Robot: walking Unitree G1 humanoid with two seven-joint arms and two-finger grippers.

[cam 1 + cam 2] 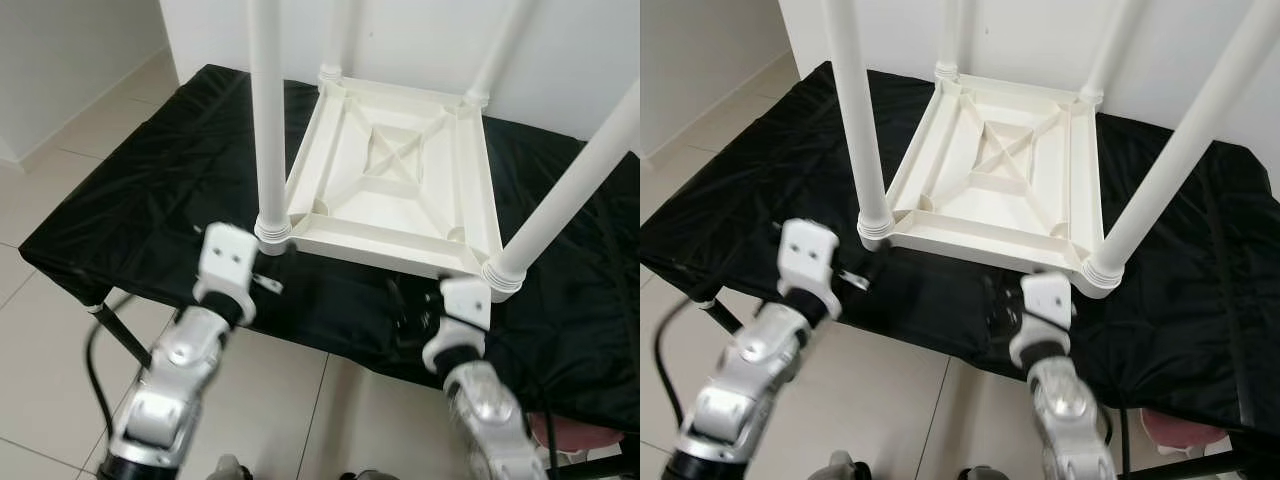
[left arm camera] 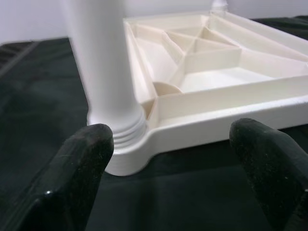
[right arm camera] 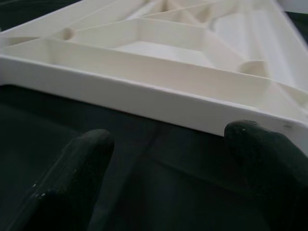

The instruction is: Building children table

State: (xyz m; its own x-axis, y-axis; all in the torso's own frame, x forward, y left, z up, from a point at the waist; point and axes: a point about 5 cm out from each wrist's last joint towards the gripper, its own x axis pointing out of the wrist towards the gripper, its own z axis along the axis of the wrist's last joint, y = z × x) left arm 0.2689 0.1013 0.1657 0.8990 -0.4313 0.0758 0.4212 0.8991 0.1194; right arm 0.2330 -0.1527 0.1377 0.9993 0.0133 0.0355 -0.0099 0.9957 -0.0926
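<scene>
Head views: a white kids' table [image 1: 395, 185] lies upside down on a black-covered bench [image 1: 150, 170], its near edge close to the bench's near edge. All 4 legs are in their corner sockets and point up. Near-left leg [image 1: 268, 120] rises by our left gripper [image 1: 262, 283]; near-right leg [image 1: 575, 180] leans toward the bench's right edge, above our right gripper [image 1: 992, 312]. Both grippers hover just short of the table's near rim, w/ tiled floor [image 1: 60, 190] below.

Left wrist view: two black fingers [image 2: 84, 163] spread wide, holding nothing. Between them sits the threaded base of the near-left leg [image 2: 103, 72] in its corner socket. Fingers are near but not touching.

Right wrist view: fingers [image 3: 79, 163] also apart and empty, facing the near rim [image 3: 139, 96], w/ black cloth under it.

Our read: legs look fitted, so the next step is prob. checking tightness or flipping the table. To do it well, we'd grip the rim at both near corners evenly, close on solid ribbed plastic, not the leg threads, and lift level so the cloth doesn't drag.
</scene>
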